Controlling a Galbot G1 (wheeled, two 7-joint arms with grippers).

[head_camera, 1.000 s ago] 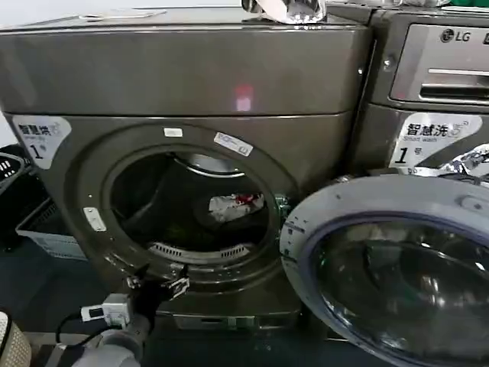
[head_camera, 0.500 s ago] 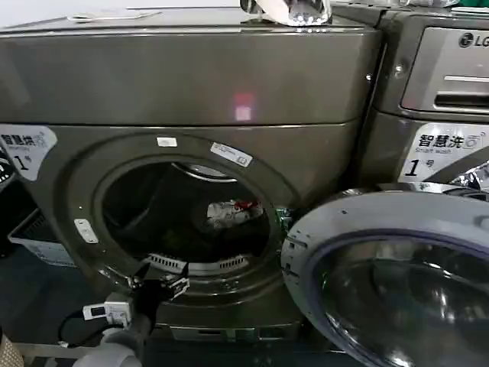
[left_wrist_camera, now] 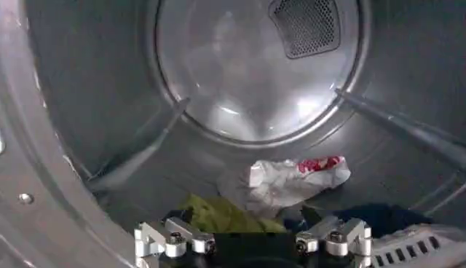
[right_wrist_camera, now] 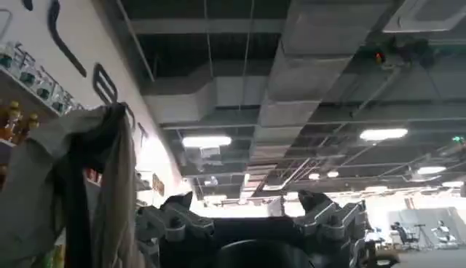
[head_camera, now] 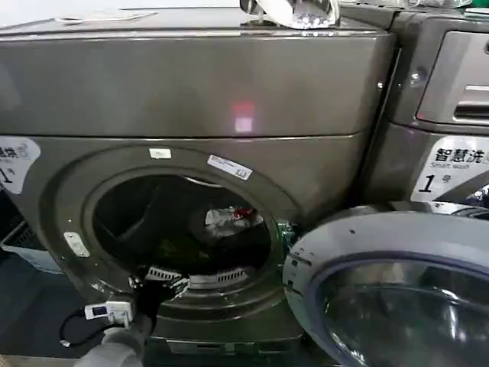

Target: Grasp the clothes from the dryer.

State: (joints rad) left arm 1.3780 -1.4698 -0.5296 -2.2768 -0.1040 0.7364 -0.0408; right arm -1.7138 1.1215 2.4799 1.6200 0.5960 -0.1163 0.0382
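**Nearly at the clothes: left gripper at the mouth of the drum, nothing held yet**

So far the reach is only partly done. The dryer (head_camera: 191, 84) stands with its door (head_camera: 390, 290) swung wide open to the robot's right, so the round opening is free. The left gripper (head_camera: 162, 281) sits at the lower rim of that opening, just crossing into the drum; in the left wrist view its two fingers (left_wrist_camera: 166, 238) are spread well apart with nothing between them.

The clothes (left_wrist_camera: 291, 182) lie on the drum floor, beyond the gripper and apart from it: a white piece with red marks farther in, and a yellow-green piece (left_wrist_camera: 218, 216) closer, just past the fingertips. From the head camera the bundle (head_camera: 225, 220) shows low in the drum, toward the back.

The right gripper (right_wrist_camera: 251, 218) is parked away from the work, pointing up at a ceiling; its fingers stand open and hold nothing.

What is left, by my reading, is most of the task: pushing the left gripper deeper and lower onto the fabric, closing on it, and drawing it out through the opening. The yellow-green piece looks the easier first catch.
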